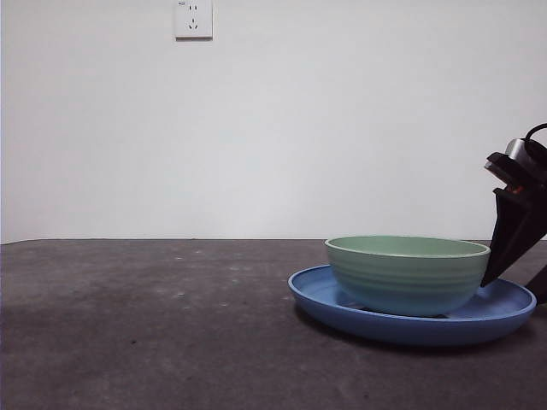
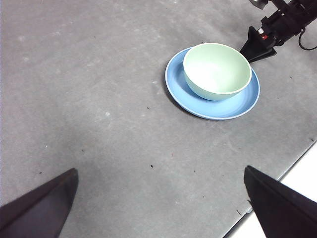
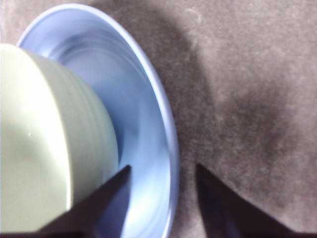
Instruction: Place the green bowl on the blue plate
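The green bowl (image 1: 408,273) is seated in the blue plate (image 1: 342,309), off-centre toward twelve o'clock as seen from the left wrist; placement is judged done. The right gripper (image 3: 161,198) is parted, closing on the plate's rim beside the bowl; the left gripper (image 2: 158,203) is parted, idle.

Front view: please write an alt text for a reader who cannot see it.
A green bowl sits on a blue plate on a dark table. The right gripper, jaws open, hangs beside the bowl's rim; a wall socket is above.

Glossy ceramic-looking green bowl (image 1: 407,273) (faintly ridged outside) and smooth, shiny blue plate (image 1: 342,309) sit on matt, rough grey table (image 1: 145,333).
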### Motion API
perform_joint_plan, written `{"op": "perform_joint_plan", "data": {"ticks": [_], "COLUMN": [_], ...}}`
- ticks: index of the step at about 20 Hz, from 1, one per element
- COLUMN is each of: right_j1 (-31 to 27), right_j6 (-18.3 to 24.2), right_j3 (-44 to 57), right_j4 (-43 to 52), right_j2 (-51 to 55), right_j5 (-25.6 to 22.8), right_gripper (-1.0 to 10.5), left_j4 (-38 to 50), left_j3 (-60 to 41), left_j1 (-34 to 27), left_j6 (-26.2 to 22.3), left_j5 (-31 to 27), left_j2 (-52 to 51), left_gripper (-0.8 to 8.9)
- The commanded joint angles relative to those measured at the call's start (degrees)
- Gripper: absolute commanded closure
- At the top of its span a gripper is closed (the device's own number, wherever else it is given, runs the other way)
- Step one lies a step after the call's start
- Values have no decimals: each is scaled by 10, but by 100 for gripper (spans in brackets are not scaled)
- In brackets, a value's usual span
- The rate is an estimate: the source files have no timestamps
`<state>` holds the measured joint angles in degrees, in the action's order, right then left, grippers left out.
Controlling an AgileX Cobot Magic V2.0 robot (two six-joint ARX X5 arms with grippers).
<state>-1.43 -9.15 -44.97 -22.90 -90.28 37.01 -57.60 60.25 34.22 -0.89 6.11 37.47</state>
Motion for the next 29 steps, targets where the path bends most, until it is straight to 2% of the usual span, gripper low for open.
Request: {"op": "perform_joint_plan", "data": {"ticks": [1, 7, 9, 13, 17, 21, 25, 29], "right_j1": [2, 3, 6, 8, 23, 72, 142, 219], "right_j6": [8, -9, -10, -26, -35, -50, -93, -119], "right_j3": [-9, -9, -9, -18, -81, -156, -178, -177], "right_j4": [4, -7, -14, -7, -63, -111, -86, -62], "right_j2": [-11, -25, -35, -36, -36, -36, -38, -58], "right_j5": [-10, -12, -12, -10, -9, -10, -17, -67], "right_gripper": [819, 870, 934, 935, 935, 935, 935, 935], "left_j4": [7, 7, 7, 6, 6, 7, 6, 6], "left_j3": [9, 9, 9, 9, 9, 9, 9, 9], "left_j1": [2, 2, 2, 2, 2, 2, 2, 2], "left_j6": [3, 3, 3, 3, 5, 5, 5, 5], "left_j5": [-1, -1, -1, -1, -1, -1, -1, -1], "left_j2": [3, 3, 3, 3, 3, 3, 3, 3], "left_gripper": [187, 187, 187, 187, 187, 187, 187, 187]}}
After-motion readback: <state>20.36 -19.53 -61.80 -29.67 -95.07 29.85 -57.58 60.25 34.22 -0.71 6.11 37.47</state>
